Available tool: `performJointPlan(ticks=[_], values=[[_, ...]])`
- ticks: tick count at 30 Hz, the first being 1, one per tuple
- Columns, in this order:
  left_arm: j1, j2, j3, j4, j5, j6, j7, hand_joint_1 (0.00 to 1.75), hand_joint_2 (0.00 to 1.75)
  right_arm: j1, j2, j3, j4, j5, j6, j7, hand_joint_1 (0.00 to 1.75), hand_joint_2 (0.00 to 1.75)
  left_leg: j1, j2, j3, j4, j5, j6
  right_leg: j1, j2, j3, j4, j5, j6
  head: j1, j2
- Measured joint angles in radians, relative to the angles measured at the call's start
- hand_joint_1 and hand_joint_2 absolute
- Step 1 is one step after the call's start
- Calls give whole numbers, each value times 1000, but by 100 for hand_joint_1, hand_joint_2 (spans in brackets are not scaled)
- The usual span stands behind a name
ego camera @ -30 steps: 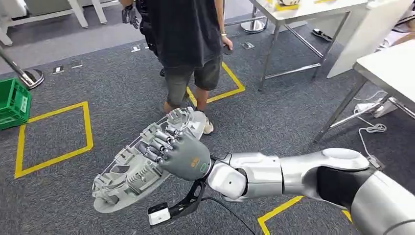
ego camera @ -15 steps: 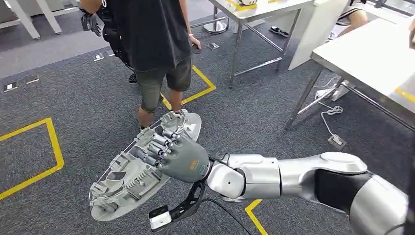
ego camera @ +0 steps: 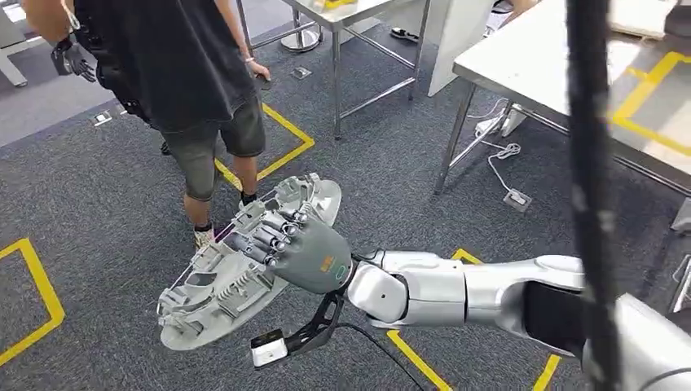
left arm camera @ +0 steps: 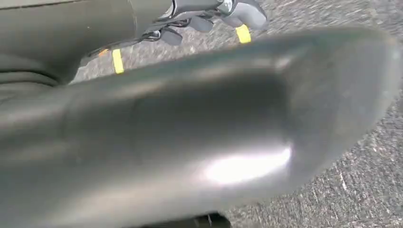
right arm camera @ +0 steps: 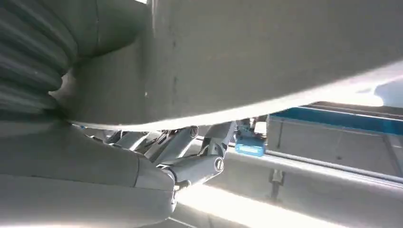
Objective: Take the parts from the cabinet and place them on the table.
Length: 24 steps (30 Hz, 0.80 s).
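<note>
- A large pale-grey oval plastic part with a ribbed, moulded inner face (ego camera: 213, 287) is held in the air by the right robot hand (ego camera: 298, 251), above the dark grey carpet floor (ego camera: 407, 163)
- The darker fingers (ego camera: 262, 236) of the right robot hand are laid over the part's open inner face, while the palm is set against its rim; the part is tilted, with its far end higher than its near end
- In the right wrist view, the smooth outer face of the part (right arm camera: 266, 52) is seen close up, with the fingers (right arm camera: 190, 166) folded in beneath its edge
- The silver right arm (ego camera: 481, 289) is stretched across from the right, and a small white camera block on a black bracket (ego camera: 267, 350) is hung below the wrist
- The left robot hand (left arm camera: 209, 14) is seen blurred over the carpet in the left wrist view; whether it is spread or closed cannot be told
- A white-topped desk on metal legs (ego camera: 521, 65) is seen to the right, well apart from the part
- A person in a black shirt and dark shorts (ego camera: 179, 73) is stood just beyond the part
- Yellow tape lines (ego camera: 285, 151) are laid on the carpet
</note>
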Motion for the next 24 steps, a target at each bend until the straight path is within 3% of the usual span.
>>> performJointPlan(ticks=[1,2,3,4,6,7,8,11,12,13,14,15,17,18,19,20,21,22,23,24], values=[[2,1,3,0,2,1,2,0,0,4,1,-4,6,1,-6,-8,175,175,0,-4,-40,83,-35,-2,0,11,-1,0,0,0,0,0],[4,1,4,0,3,2,6,0,0,8,3,-6,10,1,-11,-10,175,175,1,-4,-71,146,-52,-4,0,22,-2,1,0,0,-1,0],[5,1,5,0,4,2,7,0,0,10,3,-6,14,1,-14,-14,175,175,2,-4,-79,159,-41,-4,0,35,-2,1,1,1,-1,0],[5,1,8,0,4,2,8,0,0,12,3,-7,18,0,-14,-22,175,175,4,-5,-65,124,-9,-4,-1,47,-2,2,1,2,-1,0],[4,1,11,0,5,-5,7,0,0,17,3,-14,22,0,-9,-39,175,175,11,-22,6,-26,77,-5,-4,72,-2,6,2,8,-2,0],[4,1,11,1,6,-8,5,0,0,20,4,-21,22,0,-6,-49,175,175,19,-71,43,-105,106,-8,-7,82,-5,11,2,13,-2,0],[4,0,12,1,8,-11,4,0,0,21,5,-27,23,0,-1,-57,175,175,21,-107,55,-137,87,-5,-2,96,-15,20,-1,23,-3,0],[4,-1,12,1,9,-13,-1,0,0,34,6,-51,23,0,9,-67,175,175,9,-74,54,-128,92,18,-13,128,-24,8,14,47,-4,0],[4,-1,13,1,10,-13,-1,0,0,39,3,-55,23,0,8,-70,175,175,13,-59,56,-138,99,29,-14,140,-27,5,18,55,-5,0],[2,-2,13,1,10,-13,0,0,0,47,2,-61,22,0,6,-74,175,175,16,-44,57,-143,104,37,-14,106,-35,16,10,54,-3,0],[2,-2,13,1,10,-13,2,0,0,49,2,-69,23,0,0,-77,175,175,14,-34,57,-144,104,42,-4,50,-56,60,-23,55,3,0],[2,-2,13,1,10,-13,6,0,0,55,2,-75,22,0,-3,-78,175,175,11,-21,56,-144,104,44,-3,25,-89,133,-63,58,4,0],[6,-2,18,1,11,-13,8,0,0,69,2,-89,22,0,-9,-81,175,175,4,8,54,-143,101,49,-3,8,-157,288,-127,58,4,0],[6,-1,19,1,12,-13,10,0,0,76,2,-95,22,0,-9,-84,175,175,1,22,54,-143,101,49,-3,7,-170,320,-129,57,4,0],[6,-1,19,1,12,-13,10,0,0,82,3,-101,22,0,-8,-87,175,175,0,34,55,-142,99,51,-3,6,-157,298,-109,55,4,0],[4,-2,19,1,12,-13,9,0,0,87,3,-108,22,0,-7,-89,175,175,-2,47,56,-142,97,51,-2,2,-116,228,-71,50,4,0],[4,-3,19,1,12,-13,8,0,0,92,3,-117,22,0,-6,-90,175,175,-3,58,59,-141,95,50,2,-13,-60,130,-31,45,4,0],[4,-3,19,1,11,-14,8,0,0,93,3,-123,22,0,-3,-87,175,175,-4,67,62,-141,92,47,7,-51,-9,41,-5,38,5,0],[3,-4,19,1,11,-17,7,0,0,93,5,-130,22,0,-1,-79,175,175,-12,75,62,-141,89,43,20,-82,3,21,-22,25,2,0],[4,-4,19,1,10,-18,6,0,0,93,6,-136,21,0,1,-72,175,175,-11,82,62,-140,88,38,19,-70,1,14,-14,20,3,0]])
